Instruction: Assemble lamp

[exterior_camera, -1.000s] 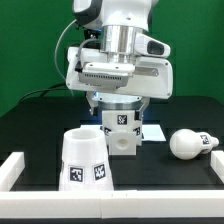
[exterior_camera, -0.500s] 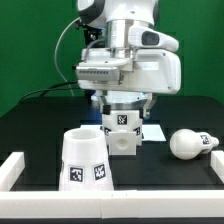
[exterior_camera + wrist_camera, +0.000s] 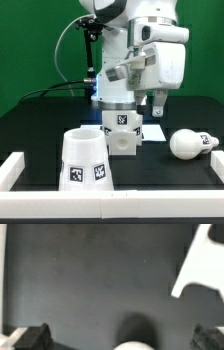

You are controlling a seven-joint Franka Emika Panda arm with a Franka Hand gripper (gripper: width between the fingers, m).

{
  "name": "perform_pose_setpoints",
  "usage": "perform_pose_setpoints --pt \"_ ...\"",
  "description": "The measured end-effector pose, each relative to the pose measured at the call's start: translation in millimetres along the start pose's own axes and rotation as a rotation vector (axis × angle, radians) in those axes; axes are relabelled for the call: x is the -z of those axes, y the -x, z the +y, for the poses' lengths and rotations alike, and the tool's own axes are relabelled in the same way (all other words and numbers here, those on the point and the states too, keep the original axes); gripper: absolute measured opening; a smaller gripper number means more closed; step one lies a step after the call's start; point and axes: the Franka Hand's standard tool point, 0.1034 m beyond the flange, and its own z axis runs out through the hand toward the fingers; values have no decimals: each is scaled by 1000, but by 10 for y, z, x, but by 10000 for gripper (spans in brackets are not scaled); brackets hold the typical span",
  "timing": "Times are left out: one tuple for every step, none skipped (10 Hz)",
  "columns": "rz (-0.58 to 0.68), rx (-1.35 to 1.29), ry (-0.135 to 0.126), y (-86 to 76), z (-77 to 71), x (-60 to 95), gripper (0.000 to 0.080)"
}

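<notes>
On the exterior view's left, a raised white rail (image 3: 12,168) borders the black table (image 3: 40,120). Just inside it, nearest the camera, stands the shade (image 3: 85,158), upright with its narrow end up. It has two black-and-white square tags on its lower front, their patterns too small for me to read. Behind it and a little to the right stands the base (image 3: 122,132), upright, with one square tag on its front face. My pincer (image 3: 157,104) hangs above and to the right of the base, touching nothing, with my arm's white body filling the space overhead. A corner of the marker board (image 3: 155,133) shows flat on the table just beside the base. Further right, well apart from the other parts, the bulb (image 3: 190,144) lies on its side, with a tag on its neck end. From my wrist, my pincer (image 3: 120,338) is spread wide over dark table, one dark fingertip (image 3: 30,336) at each side, holding nothing. Something white and rounded shows between them, but I cannot tell what it is.
</notes>
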Motion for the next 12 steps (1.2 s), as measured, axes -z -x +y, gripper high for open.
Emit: perform_pose_setpoints --pt "5 -94 0 -31 18 5 699" --pt "8 -160 -3 -30 14 0 699" --pt "12 -220 -6 -33 16 -1 699" --pt "16 -264 -8 -38 21 -1 699" --pt "20 -345 -12 -45 25 -1 699" --pt "24 -403 -15 -53 31 -1 699" --pt "27 -446 -17 -51 39 2 699" --pt "33 -622 -19 -26 69 22 699" --pt "39 -794 -27 16 83 27 699" --pt "42 -969 -44 68 78 18 699" --pt "39 -1119 -69 138 77 15 699" --pt "39 -1244 -93 248 129 30 699"
